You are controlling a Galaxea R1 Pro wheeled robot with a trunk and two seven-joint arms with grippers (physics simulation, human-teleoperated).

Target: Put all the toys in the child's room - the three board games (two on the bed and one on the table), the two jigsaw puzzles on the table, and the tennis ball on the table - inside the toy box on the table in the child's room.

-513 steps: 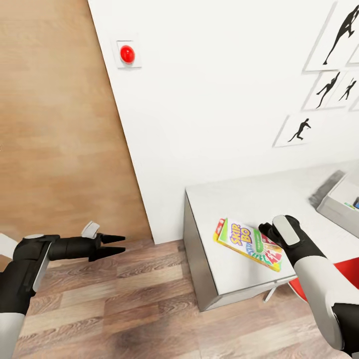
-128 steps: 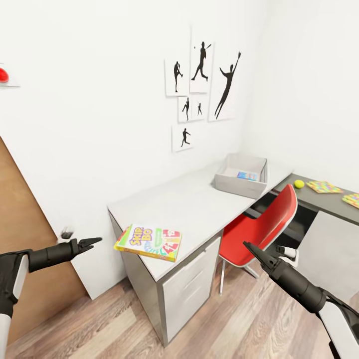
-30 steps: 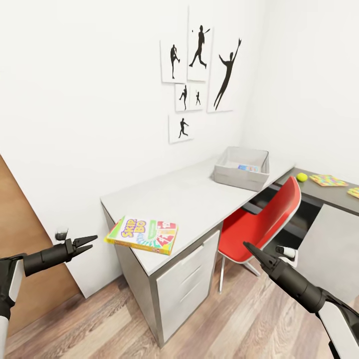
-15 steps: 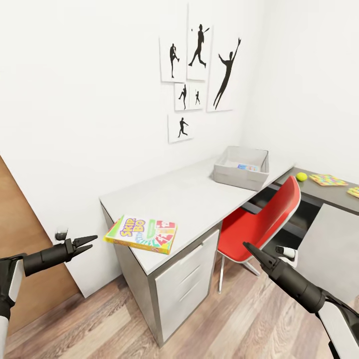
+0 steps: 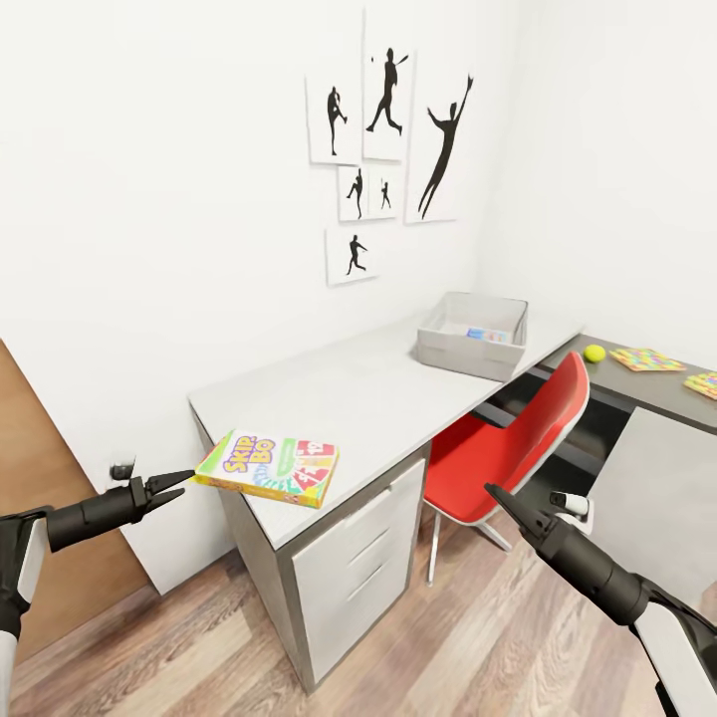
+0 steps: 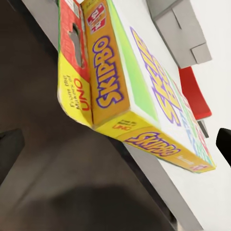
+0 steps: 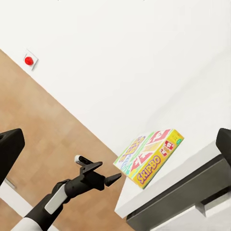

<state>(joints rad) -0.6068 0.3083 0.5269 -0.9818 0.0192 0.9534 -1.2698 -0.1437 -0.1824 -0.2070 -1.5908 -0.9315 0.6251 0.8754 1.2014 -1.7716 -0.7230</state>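
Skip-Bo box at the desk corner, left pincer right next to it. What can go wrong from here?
1. The board game overhangs the table corner; a nudge from the left pincer may tip it to the floor.
2. The red chair stands between the robot and the toy box.

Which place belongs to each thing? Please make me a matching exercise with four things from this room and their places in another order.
Things:
1. Skip-Bo board game
2. toy box
3. tennis ball
4. red chair

Places:
A. on the dark grey lower section of the table
B. at the near corner of the pale table top, beside the left pincer
C. pushed under the table
D. at the far end of the pale top, near the wall

Pairs: 1-B, 2-D, 3-A, 4-C
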